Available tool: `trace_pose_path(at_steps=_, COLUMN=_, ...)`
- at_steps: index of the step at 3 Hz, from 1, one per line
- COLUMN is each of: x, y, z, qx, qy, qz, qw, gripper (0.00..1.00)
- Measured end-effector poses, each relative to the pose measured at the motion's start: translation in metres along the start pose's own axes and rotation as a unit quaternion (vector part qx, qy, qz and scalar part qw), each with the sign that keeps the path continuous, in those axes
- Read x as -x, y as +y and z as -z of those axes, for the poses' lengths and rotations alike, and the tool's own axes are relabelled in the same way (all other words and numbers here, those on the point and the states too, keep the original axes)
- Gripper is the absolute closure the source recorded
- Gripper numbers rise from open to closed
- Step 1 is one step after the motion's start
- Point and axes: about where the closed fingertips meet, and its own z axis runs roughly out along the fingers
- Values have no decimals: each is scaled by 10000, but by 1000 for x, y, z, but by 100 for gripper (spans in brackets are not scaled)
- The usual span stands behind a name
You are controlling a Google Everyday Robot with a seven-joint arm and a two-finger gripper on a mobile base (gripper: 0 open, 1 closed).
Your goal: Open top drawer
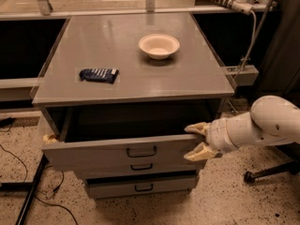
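Note:
The top drawer (93,154) of the grey cabinet stands pulled out toward me. Its dark inside (136,121) shows under the cabinet top, and its black bar handle (141,152) is free. My gripper (195,140), on a white arm coming in from the right, is at the right end of the drawer front. Its two tan fingers (197,128) are spread apart, one above and one below the front's top edge. The mid drawer handle (141,167) and the lowest drawer (140,187) sit shut below.
On the cabinet top (187,81) are a white bowl (159,46) and a blue packet (98,74). Cables (18,163) and a black stand leg (28,196) lie on the floor at left. A chair base (262,175) is at right.

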Motion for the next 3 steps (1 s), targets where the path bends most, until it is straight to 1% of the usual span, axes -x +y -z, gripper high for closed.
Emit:
trace_pose_path(at_steps=1, x=1, y=0, z=1, qx=0, qy=0, qz=0, qw=10000, gripper=60)
trace_pose_path(at_steps=2, x=13, y=20, z=9, qx=149, qy=-103, qz=85, qw=9998, gripper=85)
trace_pose_path(at_steps=3, x=15, y=20, z=12, qx=149, qy=-103, qz=84, qw=9998, gripper=100)
